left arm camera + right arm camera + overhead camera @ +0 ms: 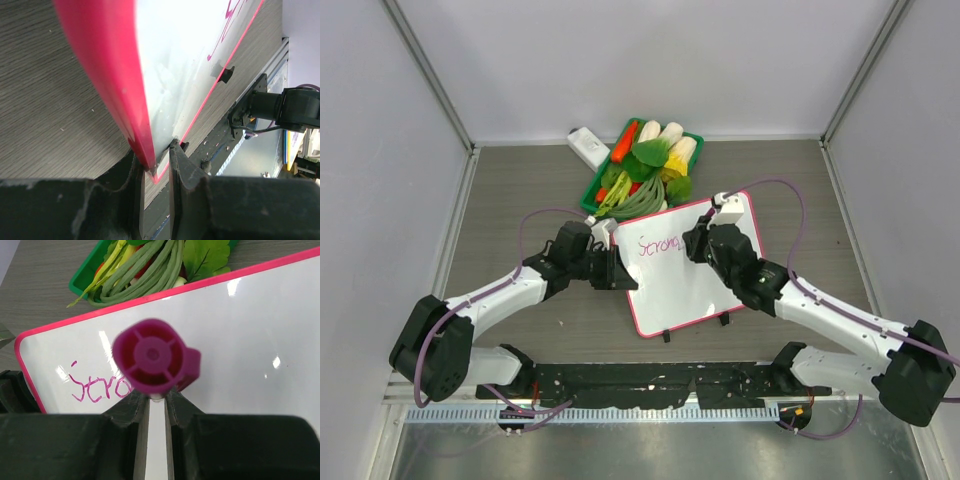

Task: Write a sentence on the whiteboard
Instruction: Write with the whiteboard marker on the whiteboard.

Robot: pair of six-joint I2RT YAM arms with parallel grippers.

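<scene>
Desk (520,190) of grey wood grain fills my overhead view, and the whiteboard (695,285) sits on it at centre, between my two arms and turned at an angle. Its pink-red rim runs close against the near end of the green vegetable basket (590,192). From the right wrist camera I see the board's (240,330) far edge crossing just in front of the long beans spilling from that basket (82,282).

My left tool (618,268) is clenched on the board's left edge. In its own camera both fingers (181,165) pinch the red rim of the board (170,65) between them. My right tool (695,243) hovers over the board's upper middle and grasps a magenta marker (152,357), whose round end points straight at the wrist lens.

A small white block (586,146) lies beside the basket's far left side, against the back wall.

The sentence (660,247) is one short magenta word in the board's upper left. In the wrist view (97,387) I read "Stro"; the marker hides the rest.
</scene>
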